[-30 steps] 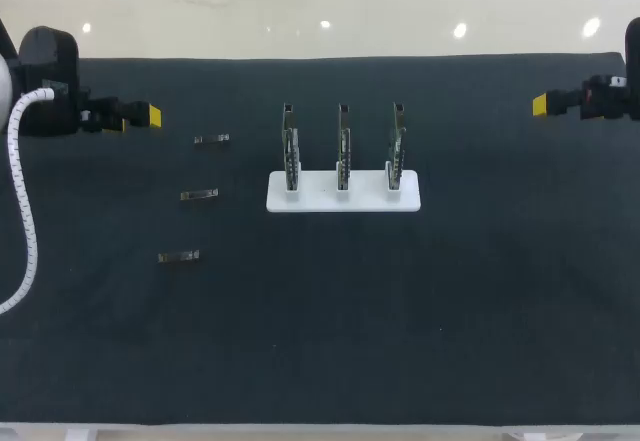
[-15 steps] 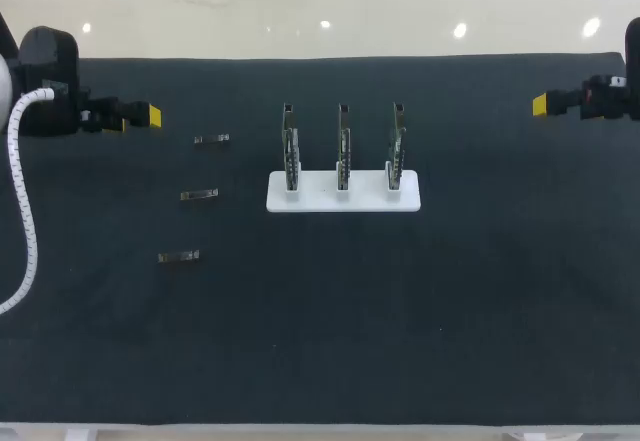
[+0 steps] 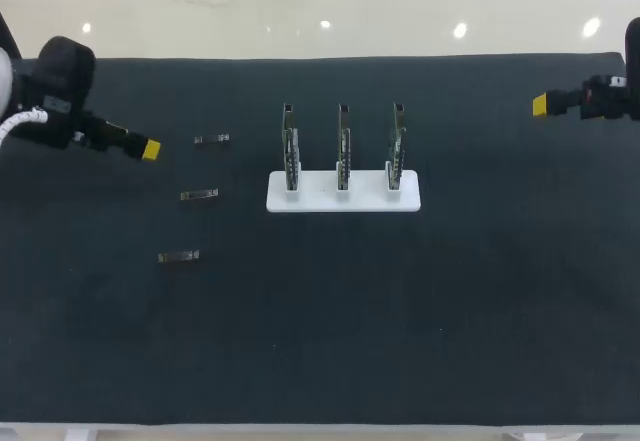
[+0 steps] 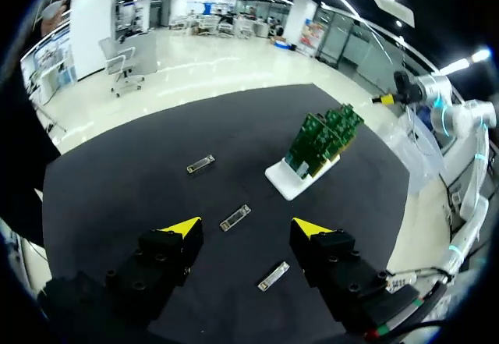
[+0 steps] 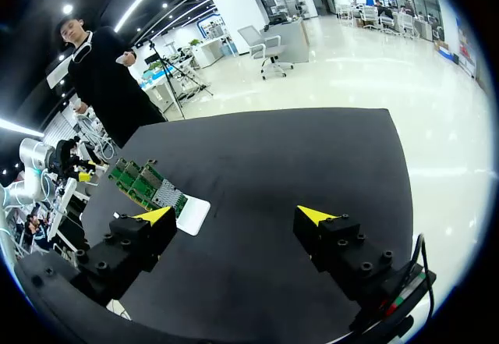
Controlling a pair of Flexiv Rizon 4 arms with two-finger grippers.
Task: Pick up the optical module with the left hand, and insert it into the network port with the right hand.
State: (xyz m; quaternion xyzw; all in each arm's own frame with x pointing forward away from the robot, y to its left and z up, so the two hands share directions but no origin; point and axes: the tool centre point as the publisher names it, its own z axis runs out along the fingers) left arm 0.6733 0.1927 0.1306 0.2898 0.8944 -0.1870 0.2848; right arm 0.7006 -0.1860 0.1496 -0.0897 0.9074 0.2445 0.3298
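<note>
Hovering far left, left end effector [image 4: 245, 225] open, empty; hanging far right, right end effector [image 5: 238, 213] open; revealing finger gaps only in wrist views.

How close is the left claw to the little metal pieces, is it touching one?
Apart. The head view shows a strip of bare black mat between the left gripper and the nearest optical module.

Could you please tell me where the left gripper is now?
In the head view, the left gripper is at the left of the table, open and empty, just left of the rearmost optical module.
</note>
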